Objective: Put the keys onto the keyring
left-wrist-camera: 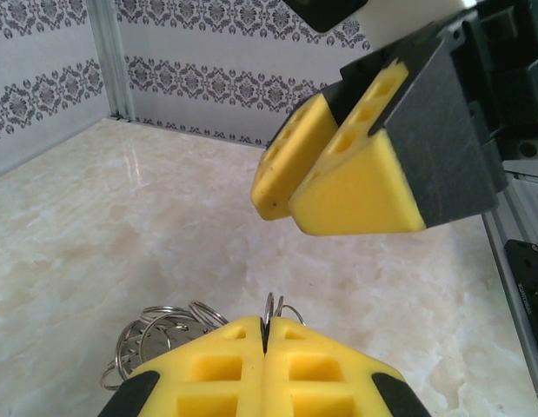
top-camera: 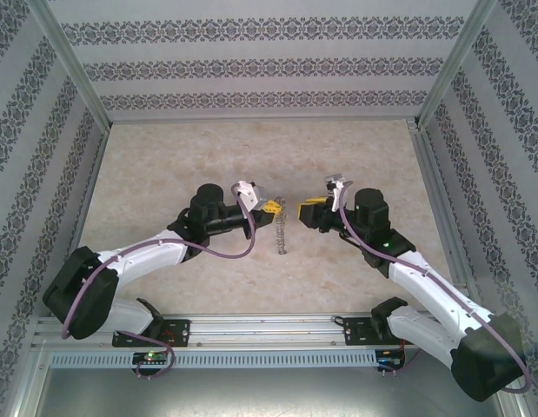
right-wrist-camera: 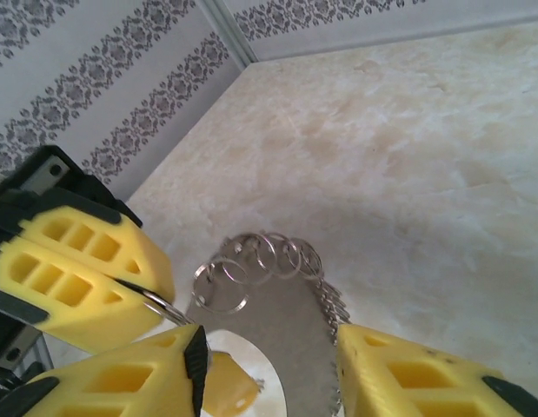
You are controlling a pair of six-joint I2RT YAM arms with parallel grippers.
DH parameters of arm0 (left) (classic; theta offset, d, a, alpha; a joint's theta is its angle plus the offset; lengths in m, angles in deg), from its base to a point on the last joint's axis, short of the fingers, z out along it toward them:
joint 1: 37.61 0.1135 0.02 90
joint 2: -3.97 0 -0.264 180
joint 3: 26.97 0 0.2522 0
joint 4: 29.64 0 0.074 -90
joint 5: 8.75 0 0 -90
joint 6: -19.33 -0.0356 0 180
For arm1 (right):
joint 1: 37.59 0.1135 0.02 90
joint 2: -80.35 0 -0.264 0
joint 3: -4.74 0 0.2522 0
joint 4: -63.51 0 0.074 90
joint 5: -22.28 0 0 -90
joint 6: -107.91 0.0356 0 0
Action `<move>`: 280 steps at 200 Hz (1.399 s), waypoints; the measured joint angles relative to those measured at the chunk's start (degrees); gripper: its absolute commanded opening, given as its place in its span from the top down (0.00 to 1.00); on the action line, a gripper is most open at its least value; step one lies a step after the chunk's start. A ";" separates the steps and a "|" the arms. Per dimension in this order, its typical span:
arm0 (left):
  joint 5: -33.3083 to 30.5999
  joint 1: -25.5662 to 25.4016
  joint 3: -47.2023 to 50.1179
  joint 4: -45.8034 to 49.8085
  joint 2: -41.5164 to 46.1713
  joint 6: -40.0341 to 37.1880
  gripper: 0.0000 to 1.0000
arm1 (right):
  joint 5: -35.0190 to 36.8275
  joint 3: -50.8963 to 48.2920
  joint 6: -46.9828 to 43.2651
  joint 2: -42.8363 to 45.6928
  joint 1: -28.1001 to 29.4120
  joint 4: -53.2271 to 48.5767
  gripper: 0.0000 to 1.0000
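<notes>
The keyring [top-camera: 282, 230] is held on edge over the table [top-camera: 164, 165], midway between the arms. Its rim is pinched by the clenched left gripper [left-wrist-camera: 265, 323]. The right gripper [right-wrist-camera: 269, 343] is released, with fingers parted close beside the ring.

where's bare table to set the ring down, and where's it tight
Free: the far table up to the back wall, and the near strip between the left arm and right arm. Crowded: the centre, where the left gripper and right gripper meet at the keyring.
</notes>
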State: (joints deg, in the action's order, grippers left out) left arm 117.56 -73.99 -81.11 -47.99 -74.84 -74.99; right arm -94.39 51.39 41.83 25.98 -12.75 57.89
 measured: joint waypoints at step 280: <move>8.00 6.14 -0.90 -15.58 -2.36 14.08 1.00 | -1.03 1.09 11.02 -10.43 3.39 19.82 0.48</move>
State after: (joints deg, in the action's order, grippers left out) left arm 125.56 -67.85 -82.01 -63.58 -77.20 -60.91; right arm -95.42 52.48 52.84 15.56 -9.37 77.72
